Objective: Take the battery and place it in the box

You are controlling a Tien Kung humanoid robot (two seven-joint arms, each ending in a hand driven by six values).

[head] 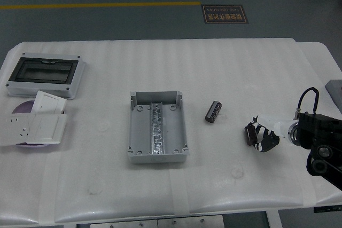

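At the table's right, the right hand [263, 134] curls its fingers [269, 141] around a half-hidden battery [248, 134].

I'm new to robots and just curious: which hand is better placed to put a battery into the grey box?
Right. The right hand is curled around one battery; the grey box lies to its left. No left arm is visible.
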